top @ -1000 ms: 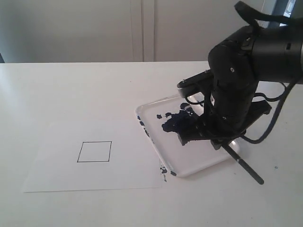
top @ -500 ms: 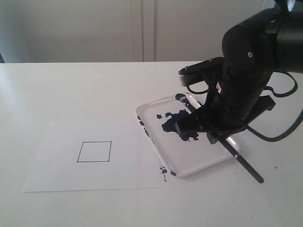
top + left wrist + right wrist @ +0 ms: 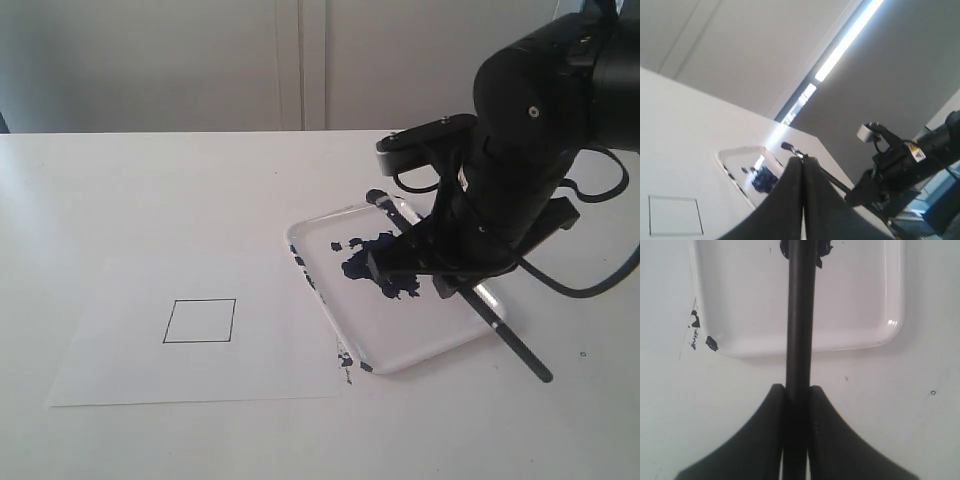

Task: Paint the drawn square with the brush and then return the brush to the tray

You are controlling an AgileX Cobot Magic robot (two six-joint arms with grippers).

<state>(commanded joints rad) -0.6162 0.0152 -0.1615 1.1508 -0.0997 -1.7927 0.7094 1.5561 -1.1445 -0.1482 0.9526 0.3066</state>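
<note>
The brush (image 3: 512,343) is a long black stick slanting over the tray (image 3: 404,336), its dark tip (image 3: 377,197) near the tray's far rim. My right gripper (image 3: 457,287) is shut on the brush handle (image 3: 800,315), and the handle runs between the fingers (image 3: 771,420) over the tray (image 3: 860,300). The drawn square (image 3: 199,321) lies on the paper sheet (image 3: 110,350) with a white inside. My left gripper (image 3: 803,161) is shut on nothing and looks towards the tray (image 3: 732,156), the brush tip (image 3: 788,147) and the square (image 3: 673,215).
Dark blue paint (image 3: 375,260) is pooled in the tray's far half, with blots along its left rim and on the paper's corner (image 3: 345,358). The bulky black right arm (image 3: 530,140) hangs over the tray. White tabletop surrounds the paper.
The right arm has risen and straightened above the tray, carrying the brush with it. The brush tip has come into sight at the tray's far rim. The square is unchanged.
</note>
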